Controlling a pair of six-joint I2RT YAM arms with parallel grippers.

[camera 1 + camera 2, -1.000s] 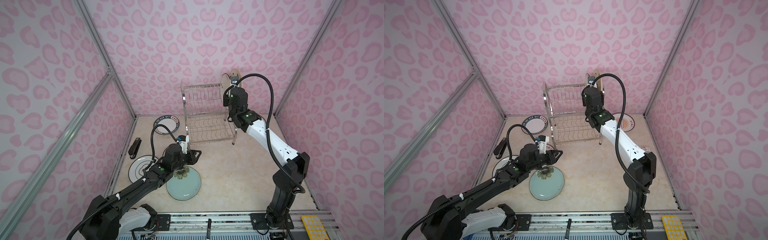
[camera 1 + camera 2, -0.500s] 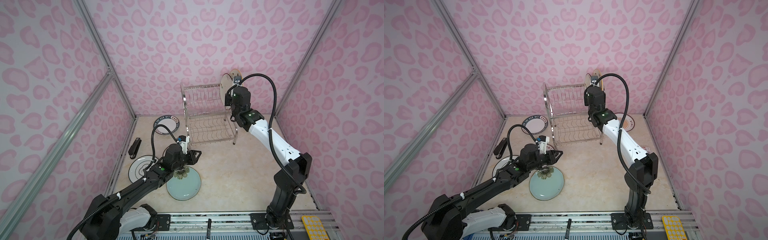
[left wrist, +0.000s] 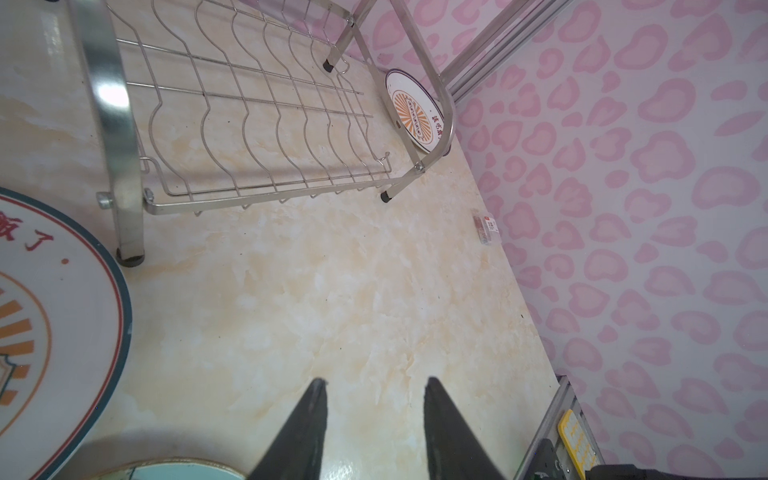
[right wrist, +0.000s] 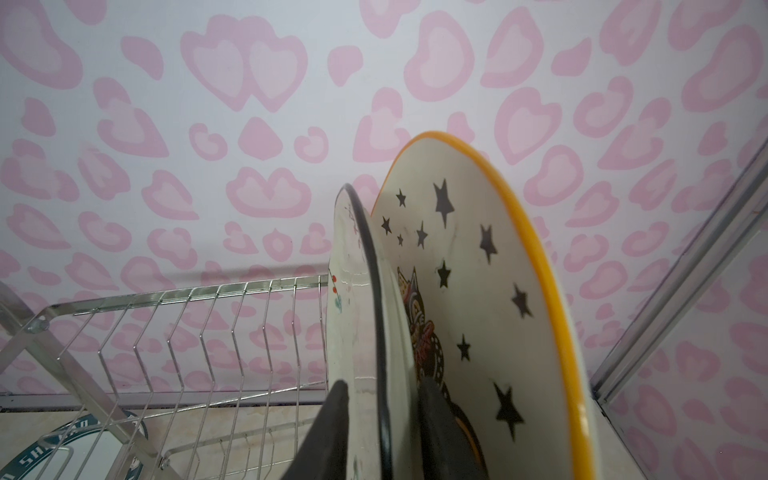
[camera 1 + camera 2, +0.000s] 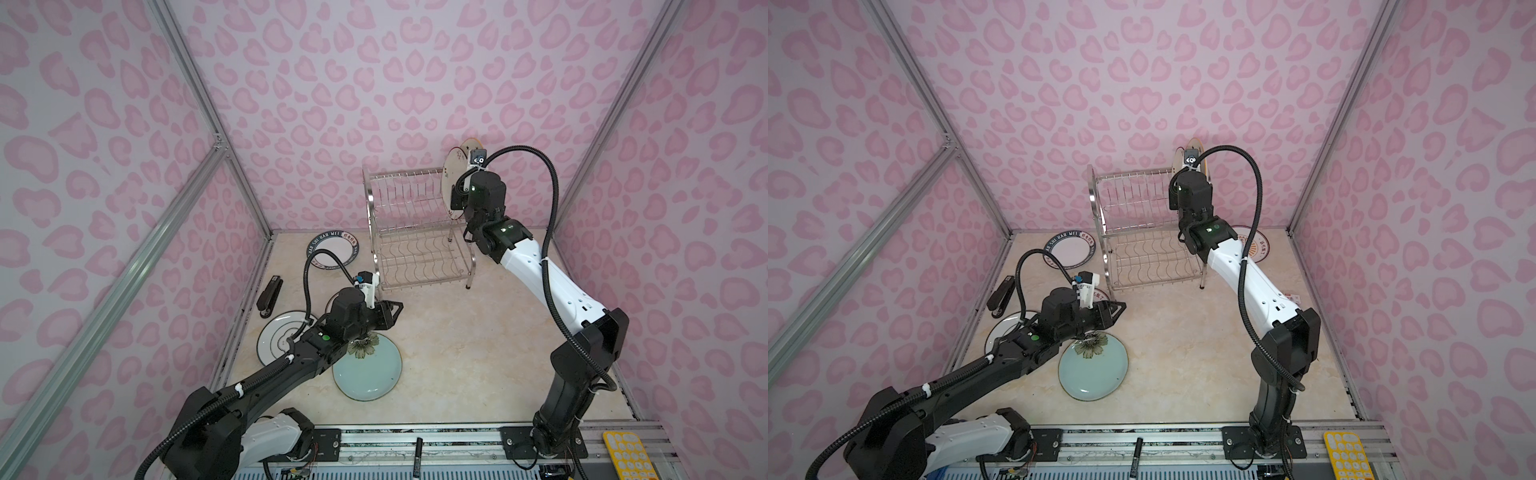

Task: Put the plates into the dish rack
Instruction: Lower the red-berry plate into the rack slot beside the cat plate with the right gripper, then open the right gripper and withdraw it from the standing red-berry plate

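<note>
2 plates stand on edge at the right end of the dish rack's (image 5: 409, 208) upper tier; the right gripper (image 4: 384, 382) has its jaws apart astride the floral plate's (image 4: 349, 266) rim, the star plate (image 4: 478, 270) just behind, so retreat lies along the plate's plane; the left gripper (image 3: 375, 380), parted and empty, hovers by the teal plate (image 5: 368, 370).

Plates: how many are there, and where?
7. In the dish rack, upright: floral plate, star plate. On the table: navy-lettered plate, black-ringed plate, teal plate, near sunburst plate by the left gripper, far sunburst plate right of the rack. Others may be hidden.
</note>
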